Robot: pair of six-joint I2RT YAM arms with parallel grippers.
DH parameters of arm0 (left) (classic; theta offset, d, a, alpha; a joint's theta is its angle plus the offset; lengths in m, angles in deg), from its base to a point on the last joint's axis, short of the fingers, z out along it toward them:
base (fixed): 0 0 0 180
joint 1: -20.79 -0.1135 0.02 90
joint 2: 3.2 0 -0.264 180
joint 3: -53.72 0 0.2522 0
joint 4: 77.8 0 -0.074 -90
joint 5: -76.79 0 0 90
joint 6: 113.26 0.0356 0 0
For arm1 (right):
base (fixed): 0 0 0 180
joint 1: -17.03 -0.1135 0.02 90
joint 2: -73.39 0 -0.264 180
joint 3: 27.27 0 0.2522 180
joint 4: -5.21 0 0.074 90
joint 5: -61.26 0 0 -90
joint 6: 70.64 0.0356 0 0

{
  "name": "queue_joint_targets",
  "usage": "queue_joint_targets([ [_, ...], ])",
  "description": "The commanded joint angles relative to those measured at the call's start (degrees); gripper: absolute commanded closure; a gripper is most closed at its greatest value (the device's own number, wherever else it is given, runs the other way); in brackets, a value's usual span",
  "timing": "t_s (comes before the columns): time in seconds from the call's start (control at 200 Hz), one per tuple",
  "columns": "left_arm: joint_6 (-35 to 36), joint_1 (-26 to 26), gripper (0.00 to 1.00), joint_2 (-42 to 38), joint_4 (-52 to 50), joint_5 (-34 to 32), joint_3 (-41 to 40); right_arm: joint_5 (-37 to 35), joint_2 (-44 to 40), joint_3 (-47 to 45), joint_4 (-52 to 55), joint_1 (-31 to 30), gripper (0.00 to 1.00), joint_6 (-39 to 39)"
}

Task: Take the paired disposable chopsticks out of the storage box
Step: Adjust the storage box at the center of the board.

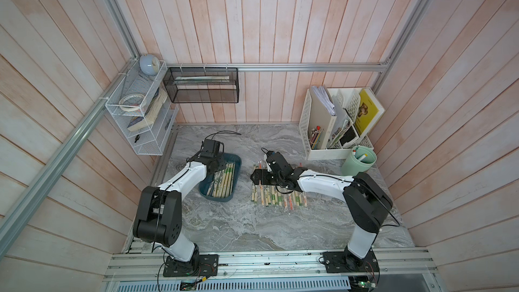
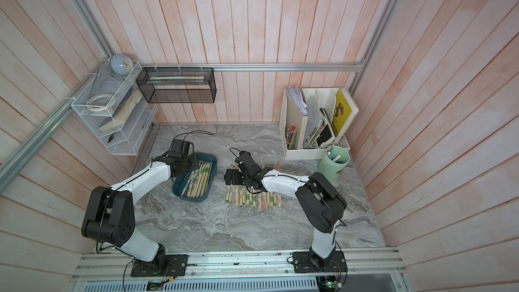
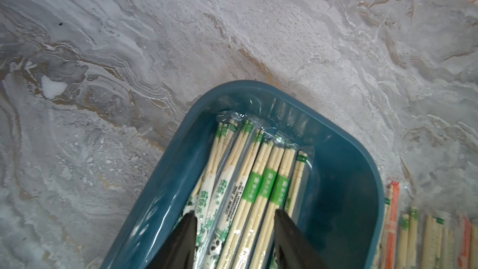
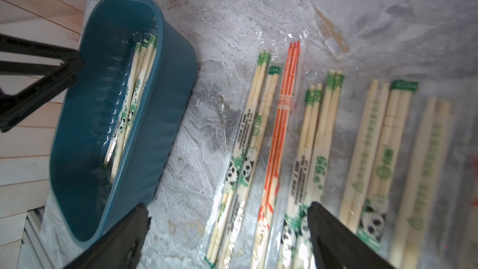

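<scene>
I see chopsticks [image 3: 258, 190] lying lengthwise in the box [image 3: 344, 166], filling about half of it. My left gripper [image 3: 235, 213] hangs over them, fingers partly spread with several sleeves between the tips; I cannot tell whether they touch. Near the box, a row [image 1: 278, 198] of sleeved pairs lies on the table [image 1: 252, 226]. My right gripper [image 4: 229, 207] hovers above that row, fingers wide, holding nothing.

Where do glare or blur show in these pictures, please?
Left wrist view: glare on the sleeved pale bamboo chopsticks in the dark teal plastic tray. Right wrist view: the pairs farthest from the tray blur. Both top views: evenly lit.
</scene>
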Motion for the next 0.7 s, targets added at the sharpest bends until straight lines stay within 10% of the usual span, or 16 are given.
queue_joint_targets([
  [0.0, 0.6, -0.8, 0.48, -2.3, -0.7, -0.2, -1.4, 2.0, 5.2, 6.6, 5.1, 0.2, 0.03, -2.0],
  [0.695, -0.6, -1.4, 0.48, -3.1, 0.3, 1.0, -4.3, 16.2, 22.3, 28.5, 4.8, -0.7, 0.03, -1.1],
])
